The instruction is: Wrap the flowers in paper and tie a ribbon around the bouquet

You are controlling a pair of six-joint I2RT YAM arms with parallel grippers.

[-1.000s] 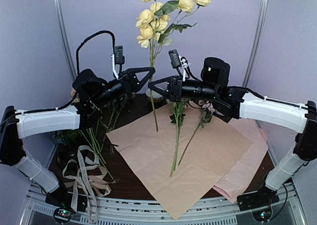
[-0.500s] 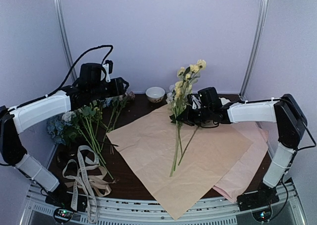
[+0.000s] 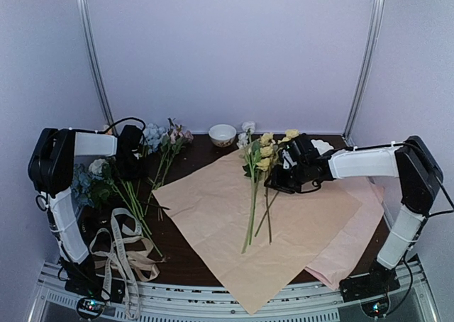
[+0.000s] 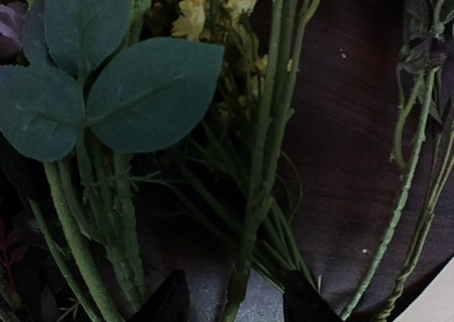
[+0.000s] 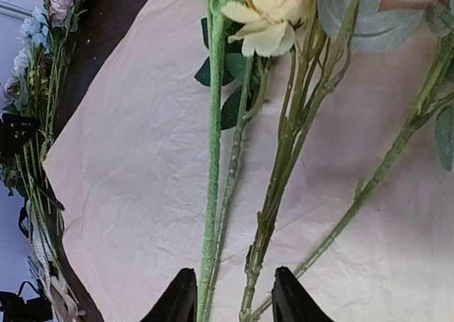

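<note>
Right hand [image 5: 232, 298] is down low over the paper [image 3: 312, 215], fingers parted. A few green stems run straight through the gap with nothing squeezing them, so it is open and gripping nothing. Those flowers [image 3: 253, 194] lie flat on the sheet, yellow blooms toward the back and cut ends pointing at the near edge. From the wrist you get one pale yellow bloom [image 5: 266, 17] right up close, leaves behind it, crinkled paper underneath.

The paper itself lies spread out on the dark tabletop [image 3: 195, 159], peach face up, turned like a diamond with one corner reaching the front rail. A pink sheet [image 3: 355, 247] pokes out from under its right side.

Over to the left hand [image 4: 235, 302], tucked in at the back left and buried in the loose pile [image 3: 126, 189] of other stems beside the paper. Its two dark fingertips stand apart. One green stem passes between them with room on either side, so it too is open, holding nothing. Big dark leaves fill the top left of that wrist view, bare tabletop on the right.

The ribbon [image 3: 119, 254], cream with dark lettering, lies in loops at the front left. It is well away from both hands and tangled with a plain tan ribbon [image 3: 147, 267]. A small white bowl [image 3: 223, 134] sits at the back, between the two hands.
</note>
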